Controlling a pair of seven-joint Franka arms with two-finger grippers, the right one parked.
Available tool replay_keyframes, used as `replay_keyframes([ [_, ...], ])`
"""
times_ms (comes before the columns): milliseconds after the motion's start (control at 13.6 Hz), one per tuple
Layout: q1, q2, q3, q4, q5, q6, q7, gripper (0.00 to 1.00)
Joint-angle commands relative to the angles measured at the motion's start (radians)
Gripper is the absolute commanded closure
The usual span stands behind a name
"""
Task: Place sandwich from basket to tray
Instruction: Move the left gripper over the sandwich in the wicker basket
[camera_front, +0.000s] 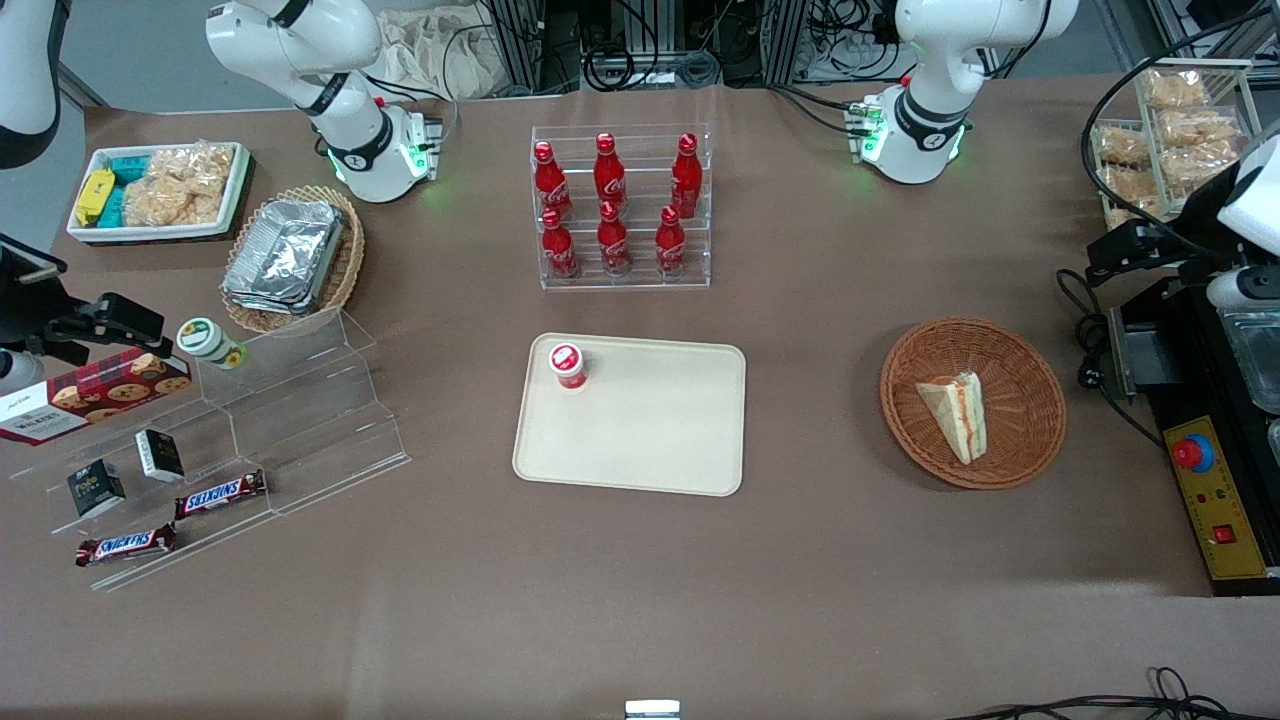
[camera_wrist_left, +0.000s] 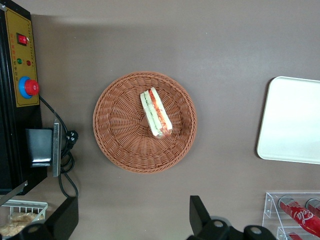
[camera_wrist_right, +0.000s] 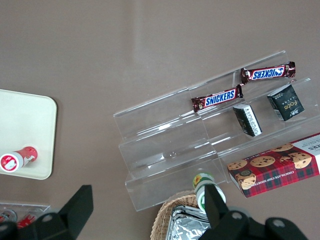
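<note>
The sandwich (camera_front: 955, 414) lies on its side in the basket (camera_front: 1030, 380), slightly off centre, filling edge exposed. Nothing else occupies the basket. The basket sits on the counter (camera_front: 640, 600) toward the working arm's end; a black control box (camera_front: 1215, 490) with a red button stands just beside it, cable trailing between them. The tray (camera_front: 650, 440) lies mid-counter, well apart from the basket, carrying one small red-capped bottle (camera_front: 567, 364) at its 11 o'clock corner. A clear rack of red bottles (camera_front: 620, 205) stands farther from the front camera than the tray. The gripper (camera_wrist_left: 132, 220) hangs high above the basket, fingers (camera_wrist_left: 200, 215) spread wide, holding nothing.
</note>
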Motion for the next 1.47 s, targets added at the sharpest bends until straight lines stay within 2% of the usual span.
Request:
replay_keyframes([
  [0, -0.005, -0.007, 0.0, 0.014, 0.009, -0.019, -0.029, 0.0],
  [662, 0.006, 0.08, 0.011, 0.019, 0.01, -0.025, -0.04, 0.0],
  [882, -0.002, 0.138, 0.008, 0.02, 0.0, -0.017, -0.203, 0.0],
  [1250, 0.003, 0.267, 0.008, 0.002, -0.022, 0.071, -0.236, 0.0],
  [1397, 0.0, 0.289, 0.008, -0.094, -0.02, 0.185, -0.236, 0.0],
])
